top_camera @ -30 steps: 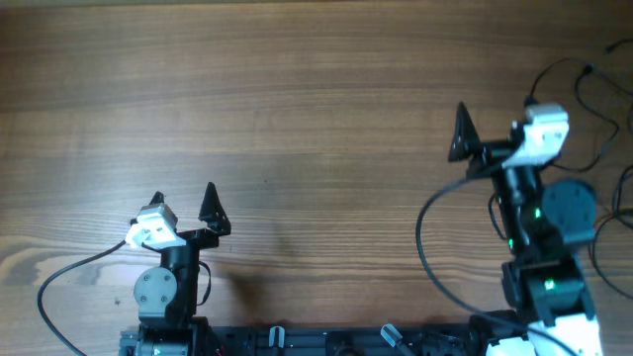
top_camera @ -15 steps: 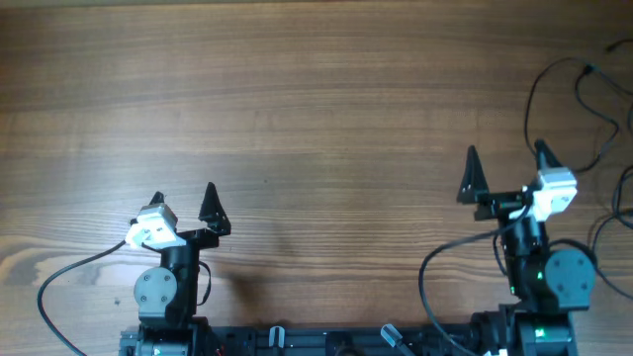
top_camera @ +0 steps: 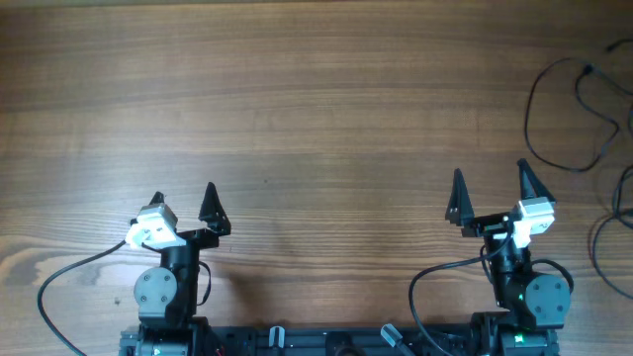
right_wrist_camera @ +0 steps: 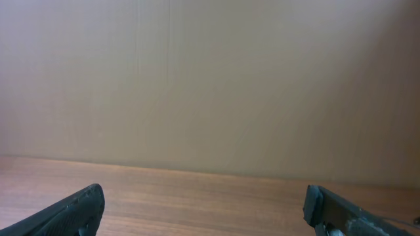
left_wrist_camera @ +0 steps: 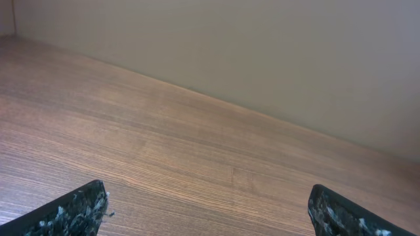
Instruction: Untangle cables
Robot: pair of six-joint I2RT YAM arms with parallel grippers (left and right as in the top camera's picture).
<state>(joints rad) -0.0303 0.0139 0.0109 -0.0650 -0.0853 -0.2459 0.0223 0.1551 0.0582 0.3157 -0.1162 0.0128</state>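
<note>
The left gripper [top_camera: 183,195] and right gripper [top_camera: 489,170] are held wide open, and nothing is gripped. The cables [top_camera: 527,124] are seen at the table's [top_camera: 316,99] right edge, past the right gripper. It seems best that one loose strand is picked and pulled away slowly.

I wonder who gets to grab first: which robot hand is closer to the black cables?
The right gripper. It sits close to the cables looping at the right edge of the table; the left gripper is far off on the other side.
</note>
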